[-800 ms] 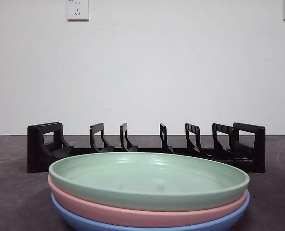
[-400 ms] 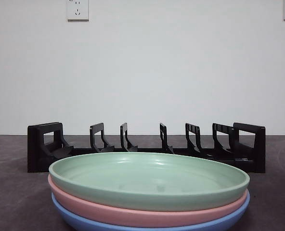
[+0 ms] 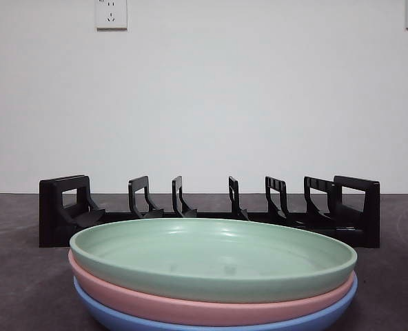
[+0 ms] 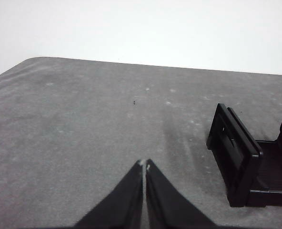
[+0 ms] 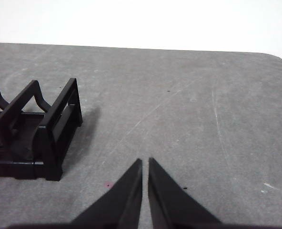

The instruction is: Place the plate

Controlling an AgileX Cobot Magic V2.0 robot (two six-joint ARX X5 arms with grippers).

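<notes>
No step has begun: both the left pincer (image 4: pixel 144 166) and right pincer (image 5: pixel 145 163) wait closed and empty, so next one must open over the green plate (image 3: pixel 214 256) before the rack (image 3: pixel 211 210).

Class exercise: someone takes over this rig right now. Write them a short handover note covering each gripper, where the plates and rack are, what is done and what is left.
Left gripper: shut, empty, above bare table beside one end of the rack.
Right gripper: shut, empty, beside the rack's other end.
Plates: stacked in front of the rack, green plate on pink plate on blue plate.
Done: nothing; the rack's slots are empty.
Left: pick up a plate and stand it in a slot.
</notes>
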